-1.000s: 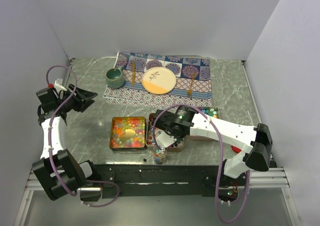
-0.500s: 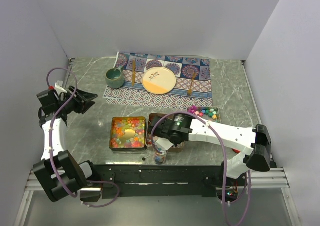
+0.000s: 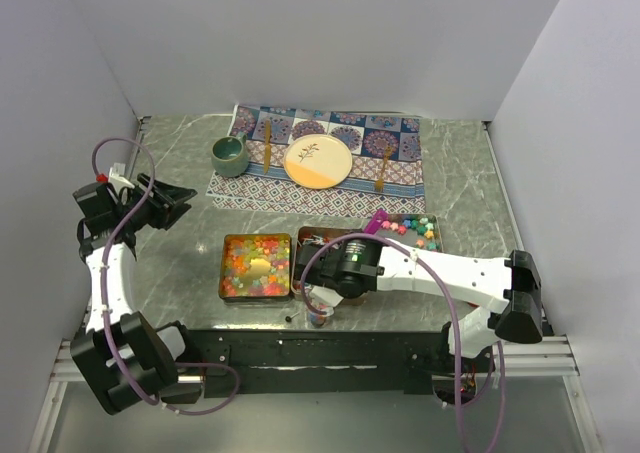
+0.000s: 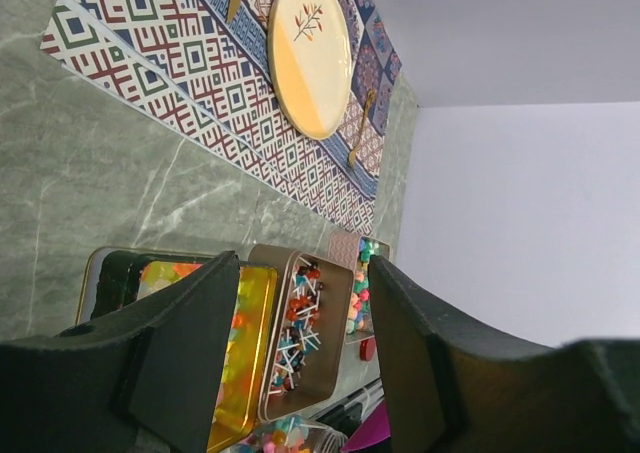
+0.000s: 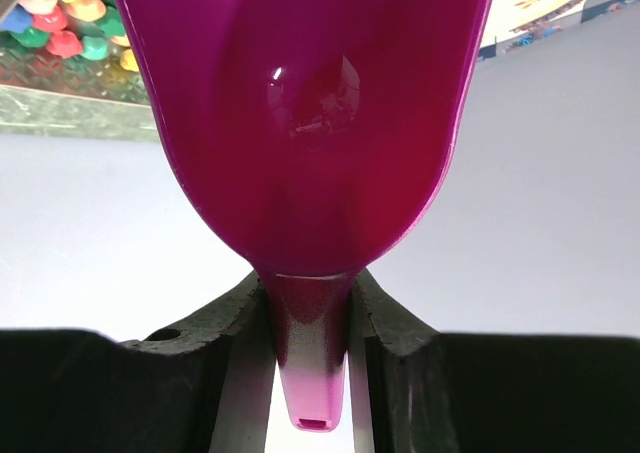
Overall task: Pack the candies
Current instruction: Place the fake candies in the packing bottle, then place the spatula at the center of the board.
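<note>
While the purple scoop (image 5: 300,123) was clamped by its handle in the R gripper (image 5: 307,323), its long axis was pointed up-right twd the star candies (image 3: 412,229), found centre-right, nearest the R arm.

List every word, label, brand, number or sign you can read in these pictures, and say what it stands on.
No readable text anywhere.
plate: a sprig drawing only, no words.
placemat: geometric pattern only.
wrapped candies: any print too small to read.
purple scoop: plain.
</note>
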`<move>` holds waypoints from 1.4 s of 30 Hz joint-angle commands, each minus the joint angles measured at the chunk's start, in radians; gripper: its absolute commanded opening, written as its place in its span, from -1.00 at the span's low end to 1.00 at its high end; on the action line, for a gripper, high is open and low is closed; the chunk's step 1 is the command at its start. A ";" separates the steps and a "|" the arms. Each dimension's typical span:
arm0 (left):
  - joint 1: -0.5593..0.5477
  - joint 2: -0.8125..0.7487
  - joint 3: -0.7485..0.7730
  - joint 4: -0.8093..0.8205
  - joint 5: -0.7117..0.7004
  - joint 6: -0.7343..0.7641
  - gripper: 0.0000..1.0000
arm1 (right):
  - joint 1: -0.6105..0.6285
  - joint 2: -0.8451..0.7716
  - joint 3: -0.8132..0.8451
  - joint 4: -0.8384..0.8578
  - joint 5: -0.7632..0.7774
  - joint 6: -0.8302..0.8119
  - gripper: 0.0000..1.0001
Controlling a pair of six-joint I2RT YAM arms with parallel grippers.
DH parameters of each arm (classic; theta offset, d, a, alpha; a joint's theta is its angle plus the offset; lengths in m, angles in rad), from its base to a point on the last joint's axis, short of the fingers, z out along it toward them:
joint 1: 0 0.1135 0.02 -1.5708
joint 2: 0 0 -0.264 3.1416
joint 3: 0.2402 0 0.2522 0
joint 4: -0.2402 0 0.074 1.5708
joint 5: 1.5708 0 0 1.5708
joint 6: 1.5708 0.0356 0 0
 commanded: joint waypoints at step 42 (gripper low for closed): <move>-0.294 0.096 0.205 -0.005 -0.043 0.536 0.32 | -1.455 0.738 0.624 0.145 -0.725 0.843 -0.54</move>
